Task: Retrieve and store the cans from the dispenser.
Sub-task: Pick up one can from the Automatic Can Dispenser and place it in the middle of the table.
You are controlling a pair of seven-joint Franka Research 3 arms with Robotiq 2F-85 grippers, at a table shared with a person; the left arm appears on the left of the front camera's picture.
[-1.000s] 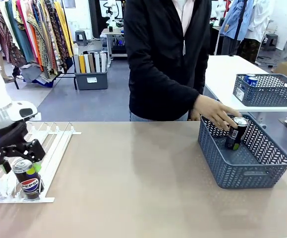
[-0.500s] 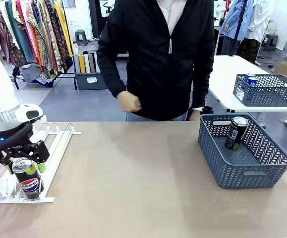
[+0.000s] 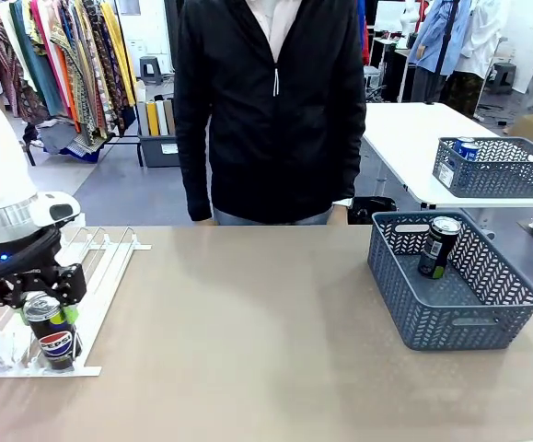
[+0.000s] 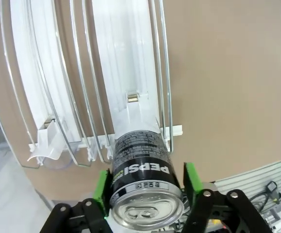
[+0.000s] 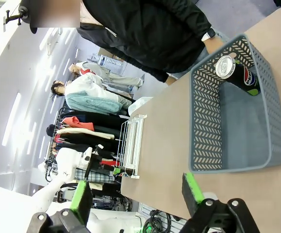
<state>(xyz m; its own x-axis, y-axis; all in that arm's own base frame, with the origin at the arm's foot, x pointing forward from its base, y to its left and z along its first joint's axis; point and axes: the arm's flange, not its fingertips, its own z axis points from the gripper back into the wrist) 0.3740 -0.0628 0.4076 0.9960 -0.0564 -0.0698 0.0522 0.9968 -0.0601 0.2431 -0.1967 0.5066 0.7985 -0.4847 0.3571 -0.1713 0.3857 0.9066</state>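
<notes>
Black slim Pepsi can (image 4: 142, 187) at low end of white wire-rail dispenser (image 3: 82, 276), 8 o'clock on counter (image 3: 248, 350); left gripper (image 4: 145, 187) clamped on it for lift-out.

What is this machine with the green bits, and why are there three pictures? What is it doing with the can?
It is a robot with two white arms. At the end of each arm is a gripper, a claw with two fingers and green pads. One picture is taken from between the arms, looking across the table at a person standing on the far side. The other two come from small cameras on the robot's wrists. On the table lie a white wire dispenser and a grey basket. The left gripper has its pads on either side of a black can at the low end of the dispenser, closing on it. Another black can already stands in the basket. The right gripper is open and holds nothing.
</notes>
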